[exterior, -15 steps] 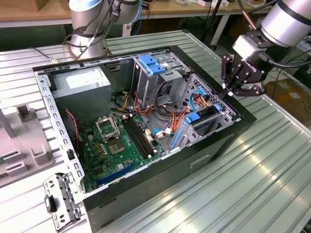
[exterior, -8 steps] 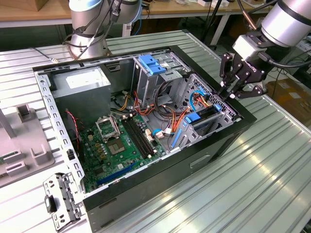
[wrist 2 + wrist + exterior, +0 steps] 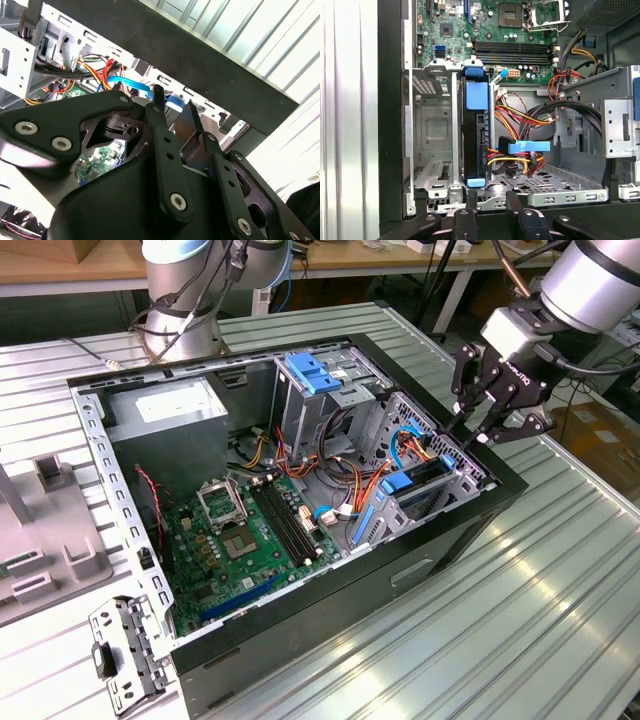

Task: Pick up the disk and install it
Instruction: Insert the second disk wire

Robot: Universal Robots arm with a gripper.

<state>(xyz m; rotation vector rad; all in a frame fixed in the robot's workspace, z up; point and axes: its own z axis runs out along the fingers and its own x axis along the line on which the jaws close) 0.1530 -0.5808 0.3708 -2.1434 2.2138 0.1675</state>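
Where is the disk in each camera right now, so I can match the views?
Exterior view: the disk stands on edge in the drive cage, at the case's end toward the exterior view's right.
First wrist view: the disk stands in the cage slot, blue rail toward the camera, beside the orange-yellow cables.
Second wrist view: cannot tell; a light-blue strip may be its rail.
Shared landmark: the black case wall.

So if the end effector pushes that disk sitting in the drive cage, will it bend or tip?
Probably neither. The disk looks like a slim metal block, so likely stiff and dense for its size. It stands on edge inside the metal cage with its blue plastic rails at both ends, so a push would more likely slide it than topple it.
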